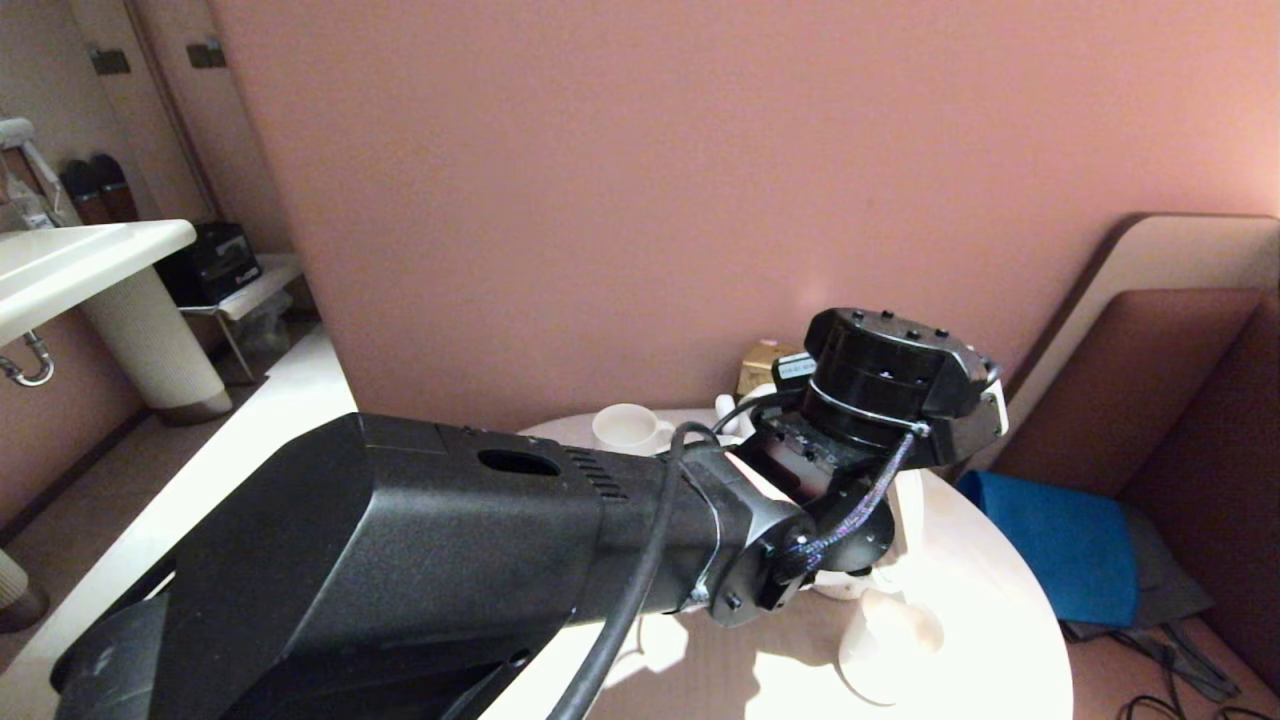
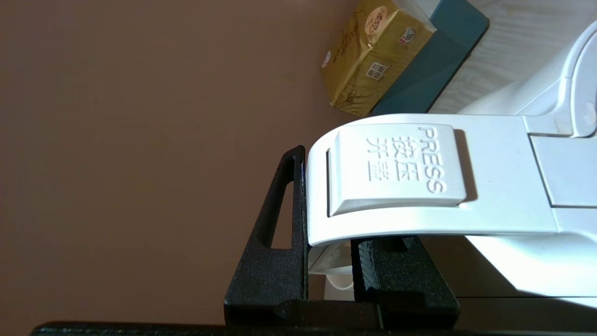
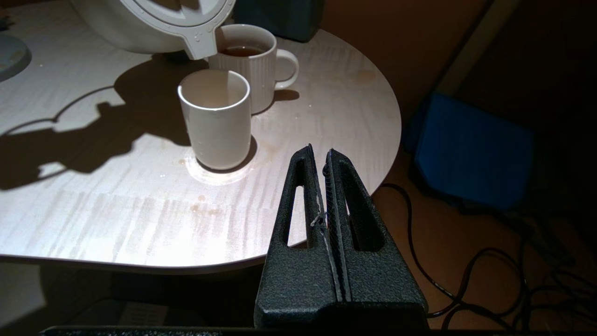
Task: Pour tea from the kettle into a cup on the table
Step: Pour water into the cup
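The cream-white kettle (image 3: 154, 23) hangs tilted over the round pale-wood table (image 3: 116, 210). Its spout (image 3: 203, 46) points down just above the far rim of the plain smooth white cup (image 3: 215, 119). No stream shows, and I cannot tell whether the cup holds tea. My left gripper (image 2: 329, 233) is shut on the kettle's loop handle (image 2: 419, 186), just behind the PRESS button. In the head view my left arm hides most of the kettle (image 1: 912, 500); the cup (image 1: 885, 640) stands below it. My right gripper (image 3: 319, 154) is shut and empty, low by the table's near edge.
A ribbed white mug (image 3: 252, 65) with reddish-brown tea stands right behind the cup. A wider white mug (image 1: 625, 428) sits at the table's far side. A gold tissue box (image 2: 368, 60) leans on a teal box (image 2: 429, 70). A blue cushion (image 3: 471, 154) and cables (image 3: 466, 280) lie beside the table.
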